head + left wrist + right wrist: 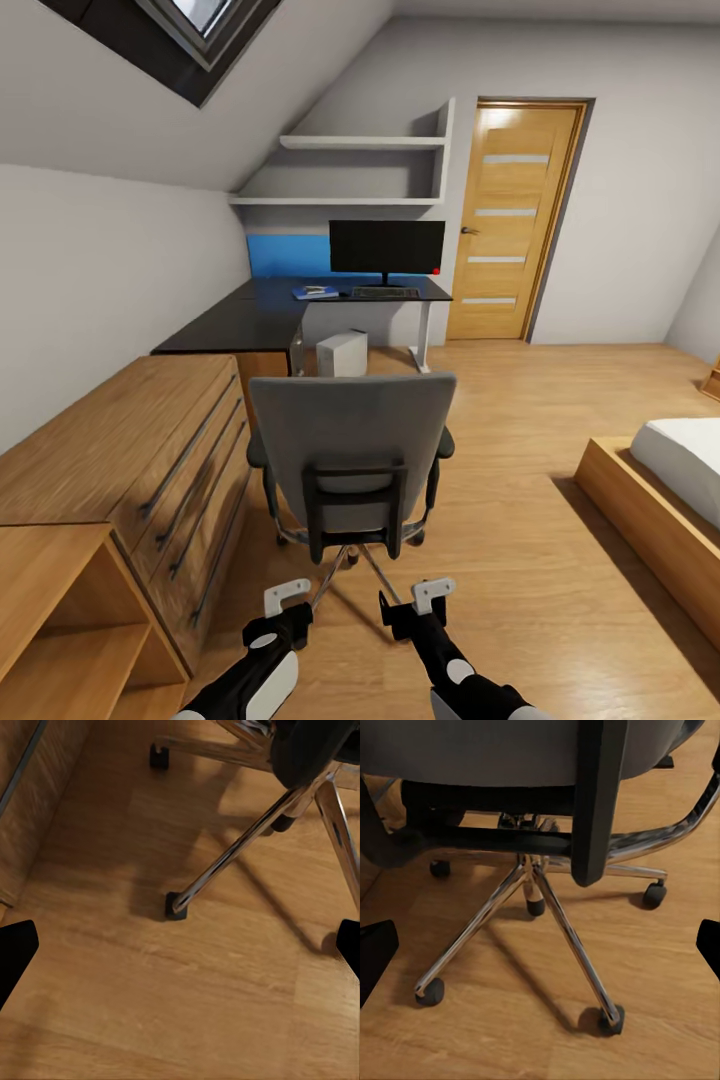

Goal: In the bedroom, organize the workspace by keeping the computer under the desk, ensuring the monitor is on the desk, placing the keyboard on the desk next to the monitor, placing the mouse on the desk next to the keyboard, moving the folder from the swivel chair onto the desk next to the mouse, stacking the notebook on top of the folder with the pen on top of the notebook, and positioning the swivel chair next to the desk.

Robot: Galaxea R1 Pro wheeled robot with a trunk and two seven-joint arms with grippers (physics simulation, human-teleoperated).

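The swivel chair (350, 440) stands in mid-floor with its grey back towards me, well short of the desk (250, 318). On the far desk are the monitor (387, 247), the keyboard (385, 293) in front of it, and the blue folder (314, 293) to its left with something small lying on it. The computer (342, 352) sits on the floor under the desk. Mouse, notebook and pen are too small to make out. My left gripper (285, 608) (180, 952) and right gripper (416, 604) (540, 952) hang open and empty just behind the chair's chrome base (536, 896) (232, 855).
A long wooden dresser (130, 460) and an open wooden shelf unit (60, 620) line the left wall, close to the chair. A bed (665, 480) in a wooden frame sits at the right. A wooden door (510, 220) is beside the desk. Bare floor (520, 420) lies between chair and bed.
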